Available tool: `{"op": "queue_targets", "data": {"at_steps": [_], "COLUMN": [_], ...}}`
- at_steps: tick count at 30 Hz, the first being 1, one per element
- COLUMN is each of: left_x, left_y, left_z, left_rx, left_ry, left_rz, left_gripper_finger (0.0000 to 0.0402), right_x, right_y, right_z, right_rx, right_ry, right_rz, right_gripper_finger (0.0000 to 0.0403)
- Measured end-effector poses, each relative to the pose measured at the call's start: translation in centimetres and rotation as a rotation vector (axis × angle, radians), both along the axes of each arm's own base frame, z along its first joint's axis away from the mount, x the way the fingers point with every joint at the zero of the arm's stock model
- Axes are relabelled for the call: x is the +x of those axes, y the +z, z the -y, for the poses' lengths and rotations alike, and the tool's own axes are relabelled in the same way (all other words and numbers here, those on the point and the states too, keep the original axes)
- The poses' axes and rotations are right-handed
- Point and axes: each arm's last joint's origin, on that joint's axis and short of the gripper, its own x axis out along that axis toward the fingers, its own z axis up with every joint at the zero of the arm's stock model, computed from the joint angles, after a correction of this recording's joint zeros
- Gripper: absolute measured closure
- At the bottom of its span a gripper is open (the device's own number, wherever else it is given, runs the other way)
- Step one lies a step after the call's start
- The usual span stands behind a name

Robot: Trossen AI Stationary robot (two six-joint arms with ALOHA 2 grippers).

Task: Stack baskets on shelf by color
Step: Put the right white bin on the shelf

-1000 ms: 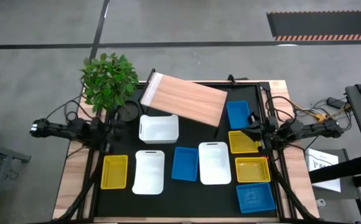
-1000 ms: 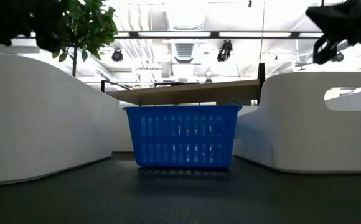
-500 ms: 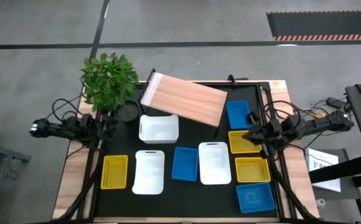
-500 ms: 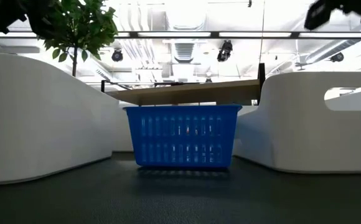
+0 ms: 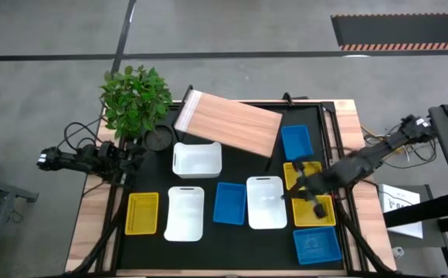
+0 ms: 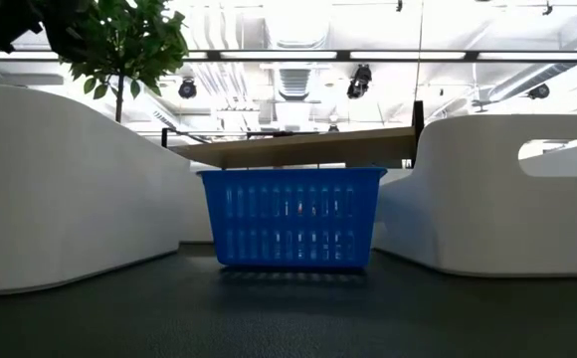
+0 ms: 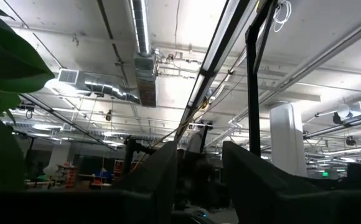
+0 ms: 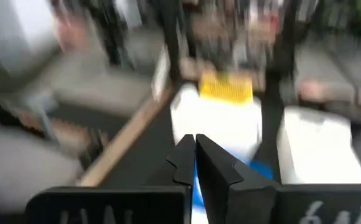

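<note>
You're looking at a job that's barely begun: the shelf (image 5: 229, 123) is sitting bare, askew at the far side of the table (image 5: 91, 212), with not one basket on it and no colour stack started anywhere.

Your right gripper (image 5: 295, 192) is reaching out over the baskets with its jaws pinched together on nothing. In the right wrist view (image 8: 195, 154) the two fingertips are meeting with no gap. Just beside those jaws on one side is a white basket (image 5: 266, 202). On the other side are two yellow baskets, one nearer the shelf (image 5: 301, 174) and one (image 5: 313, 211) nearer the front edge. The shelf is lying well beyond the jaws.

Your left gripper (image 7: 199, 180) is waiting by the plant (image 5: 135, 96), jaws partly apart, holding nothing, pointing up at the ceiling.

Counting now:
- **White:** three, with the other two at (image 5: 197, 160) and (image 5: 185, 213).
- **Blue:** three, at (image 5: 296, 142), (image 5: 229, 203) and (image 5: 317, 245).
- **Yellow:** three, the third (image 5: 142, 213) lying nearer your left jaws.

That's nine showing, all single on the table, so every one is left to stack.
</note>
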Motion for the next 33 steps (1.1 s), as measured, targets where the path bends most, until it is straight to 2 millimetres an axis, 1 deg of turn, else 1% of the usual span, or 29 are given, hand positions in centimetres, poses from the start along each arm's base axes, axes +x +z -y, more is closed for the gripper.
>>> {"op": "queue_targets", "data": {"at_steps": [3,5,6,8,12,14,16,18,22,25,28,33], "left_x": [0.0,0.0,0.0,0.0,0.0,0.0,0.0,0.0,0.0,0.0,0.0,0.0], "left_y": [0.0,0.0,0.0,0.0,0.0,0.0,0.0,0.0,0.0,0.0,0.0,0.0], "left_z": [0.0,0.0,0.0,0.0,0.0,0.0,0.0,0.0,0.0,0.0,0.0,0.0], "left_rx": [0.000,0.000,-0.001,0.000,0.005,0.004,0.004,0.004,0.001,0.002,-0.001,-0.002], "left_ry": [0.000,0.001,0.001,0.003,0.006,0.006,0.006,0.005,0.004,0.004,0.002,-0.001], "left_rz": [0.000,0.000,0.000,0.000,0.001,0.001,0.001,0.002,0.003,0.000,0.000,-0.001], "left_gripper_finger": [0.0288,0.0288,0.0288,0.0288,0.0288,0.0288,0.0288,0.0288,0.0288,0.0288,0.0288,0.0288], "right_x": [0.5,0.8,1.0,1.2,1.7,2.1,2.4,3.1,4.4,5.3,6.1,7.3], "right_y": [-0.5,0.0,-0.1,-0.8,-1.5,-1.2,-1.7,-1.8,-1.9,-2.5,-2.6,-4.1], "right_z": [-1.6,-2.7,-3.2,-4.1,-6.3,-7.5,-8.4,-9.5,-11.1,-11.8,-12.5,-12.5], "right_rx": [-0.079,-0.079,-0.087,-0.123,-0.168,-0.154,-0.183,-0.191,-0.171,-0.190,-0.214,-0.318], "right_ry": [-0.037,-0.065,-0.077,-0.098,-0.087,-0.074,-0.073,-0.063,-0.067,-0.084,-0.107,-0.179], "right_rz": [-0.215,-0.303,-0.362,-0.490,-0.678,-0.707,-0.747,-0.752,-0.781,-0.817,-0.825,-0.899], "right_gripper_finger": [0.0394,0.0394,0.0394,0.0394,0.0394,0.0394,0.0394,0.0394,0.0380,0.0355,0.0322,0.0269]}}
